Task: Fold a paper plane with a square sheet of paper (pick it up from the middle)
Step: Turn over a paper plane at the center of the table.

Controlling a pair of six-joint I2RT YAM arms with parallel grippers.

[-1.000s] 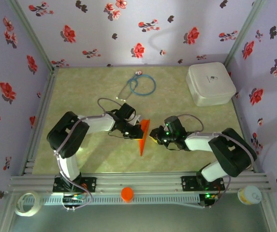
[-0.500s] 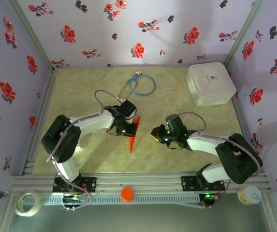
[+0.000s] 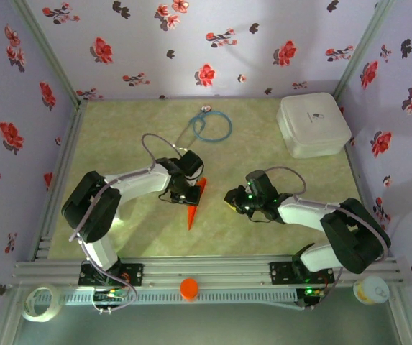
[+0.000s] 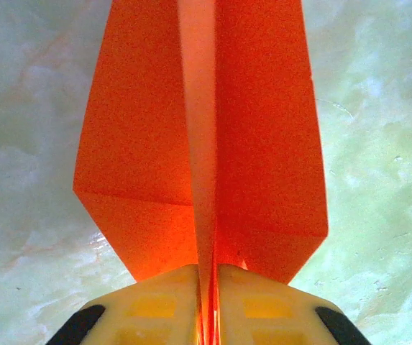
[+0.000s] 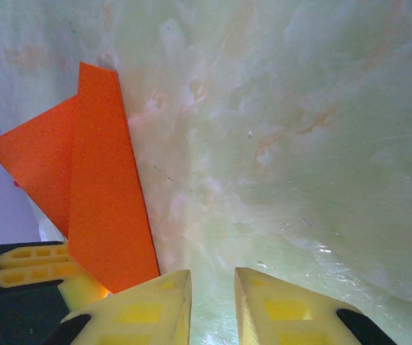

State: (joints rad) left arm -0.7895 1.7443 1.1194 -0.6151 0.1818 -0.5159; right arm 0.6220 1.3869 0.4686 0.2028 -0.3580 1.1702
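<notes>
The square sheet of paper stands folded as a narrow pointed orange paper plane (image 3: pixel 194 203) on the table, tip toward the near edge. In the left wrist view the paper plane (image 4: pixel 263 129) spreads two wings from a central ridge. My left gripper (image 4: pixel 207 277) is shut on that ridge near the plane's middle, and from above the left gripper (image 3: pixel 188 188) sits between the plane's far end and its tip. My right gripper (image 3: pixel 231 202) hovers to the plane's right, apart from it. In its wrist view the right gripper (image 5: pixel 213 277) is open over bare table, with the paper plane (image 5: pixel 101 201) off to the left.
A white rounded box (image 3: pixel 313 123) sits at the back right and a blue cable loop (image 3: pixel 211 126) at the back middle. On the front rail lie a round orange cap (image 3: pixel 189 288), a tape roll (image 3: pixel 39 302) and a small tub (image 3: pixel 371 290). Flowered walls enclose the table.
My left gripper has carried the paper plane left, away from the right gripper, and the plane now looks narrower with its tip swung slightly left. The right gripper has barely moved.
</notes>
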